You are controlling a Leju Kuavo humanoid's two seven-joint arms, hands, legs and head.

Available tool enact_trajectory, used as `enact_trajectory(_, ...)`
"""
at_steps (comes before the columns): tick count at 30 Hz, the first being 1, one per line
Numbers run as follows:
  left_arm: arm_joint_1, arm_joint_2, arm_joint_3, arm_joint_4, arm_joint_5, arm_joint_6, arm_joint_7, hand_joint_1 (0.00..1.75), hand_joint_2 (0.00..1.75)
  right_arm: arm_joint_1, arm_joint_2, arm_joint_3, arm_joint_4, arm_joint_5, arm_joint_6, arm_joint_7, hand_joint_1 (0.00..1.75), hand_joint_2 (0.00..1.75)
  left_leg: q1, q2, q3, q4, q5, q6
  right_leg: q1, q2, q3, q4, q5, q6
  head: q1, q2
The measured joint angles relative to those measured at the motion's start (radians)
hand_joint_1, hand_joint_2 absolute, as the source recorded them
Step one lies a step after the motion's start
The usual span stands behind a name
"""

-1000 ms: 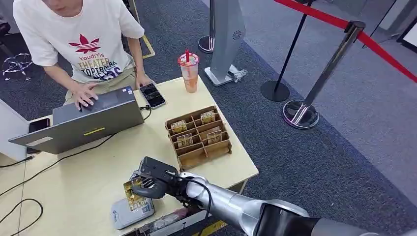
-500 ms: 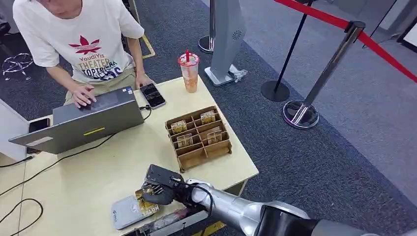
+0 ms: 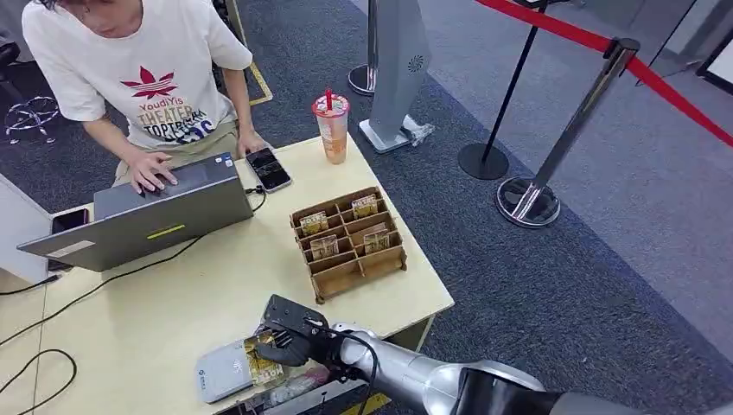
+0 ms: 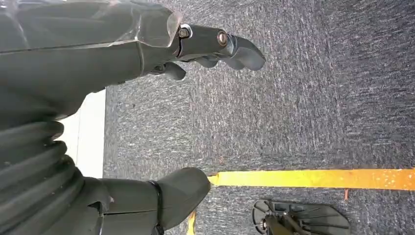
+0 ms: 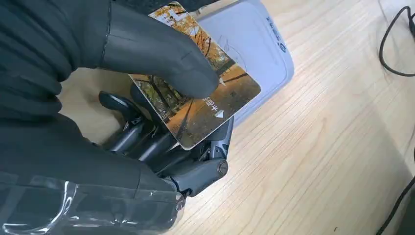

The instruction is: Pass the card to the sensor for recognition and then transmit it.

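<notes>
Right wrist view shows the right hand (image 5: 122, 98) grasping the card (image 5: 198, 95): the thumb presses on the printed face and the dark fingers (image 5: 147, 142) support it from below. The long axis of the card runs from the hand toward the right of the frame, and its far end lies over the grey sensor (image 5: 249, 44) in the upper middle, close above it; I cannot tell if they touch. In the head view this hand (image 3: 290, 337) is at the lower centre, with the sensor (image 3: 220, 370) just to its left on the table (image 3: 173, 303). The left hand (image 4: 147, 98) hangs released over the carpet, so the right hand is nearer. Further up stands the wooden tray (image 3: 350, 242), and a person (image 3: 138, 78) sits at the laptop (image 3: 147, 216).
</notes>
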Motion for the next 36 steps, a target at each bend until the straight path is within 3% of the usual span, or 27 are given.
enact_trajectory(13, -0.001, 0.0, -0.001, 0.0, 0.002, -0.006, 0.0, 0.0, 1.75, 0.024, -0.03, -0.032, -0.062, -0.023, -0.015, -0.028, 1.75, 1.75, 0.0, -0.001, 0.0, 0.0, 0.0, 0.0, 0.0, -0.001, 0.001, 0.0, 0.0, 0.0, 0.0, 0.0)
enact_trajectory(23, -0.001, 0.004, -0.004, 0.0, 0.002, -0.012, -0.01, 0.0, 1.75, 0.096, -0.12, -0.177, -0.419, -0.1, -0.036, -0.065, 1.75, 1.75, 0.0, 0.0, -0.003, 0.0, 0.0, 0.0, 0.0, 0.0, -0.002, 0.0, 0.0, 0.0, 0.0, 0.0)
enact_trajectory(29, -0.002, 0.004, -0.005, 0.0, 0.011, -0.011, -0.011, 0.0, 1.75, 0.124, -0.126, -0.268, -0.624, -0.105, -0.032, -0.081, 1.75, 1.75, 0.0, 0.0, -0.003, 0.0, -0.001, 0.0, 0.0, 0.001, -0.003, 0.0, 0.0, 0.0, 0.0, 0.0)
enact_trajectory(36, -0.001, 0.003, -0.005, 0.0, 0.024, -0.007, -0.011, 0.0, 1.75, 0.104, -0.126, -0.324, -0.718, -0.105, -0.022, -0.087, 1.75, 1.75, 0.0, 0.0, -0.004, 0.0, -0.001, 0.0, 0.0, 0.0, -0.002, 0.0, 0.0, 0.0, 0.0, 0.0)
